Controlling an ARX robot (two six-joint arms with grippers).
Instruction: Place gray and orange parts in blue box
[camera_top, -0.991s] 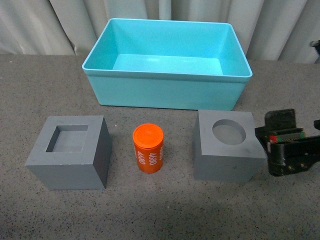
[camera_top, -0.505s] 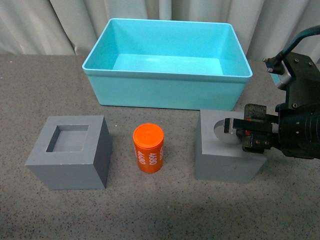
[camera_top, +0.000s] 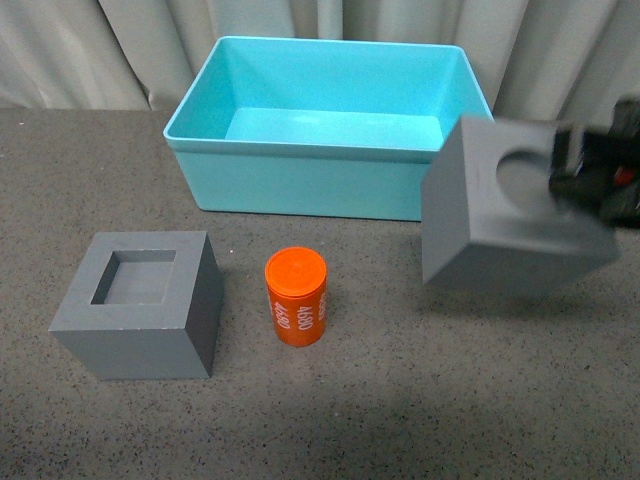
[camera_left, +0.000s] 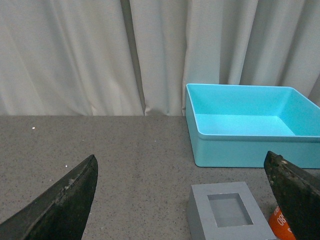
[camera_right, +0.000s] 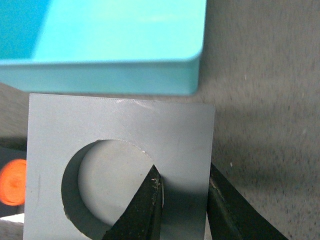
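Now, right pincer (camera_right: 183, 174) clamps tilted round-recess cube (camera_top: 492, 228).

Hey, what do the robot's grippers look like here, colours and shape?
The left gripper has two matte black, wedge-shaped fingers tapering to points, with edges slightly scuffed pale. The right gripper has similar black pointed fingers. In the front view its body is blurred: black with a small red spot.

The bin (camera_top: 330, 190) is plain turquoise. The square-recess cube (camera_top: 140, 335) and the round-recess cube (camera_top: 470, 235) are matte gray. The cylinder (camera_top: 296, 300) is orange with white digits. The surface (camera_top: 400, 410) is speckled dark gray, the far curtain (camera_top: 90, 50) off-white.
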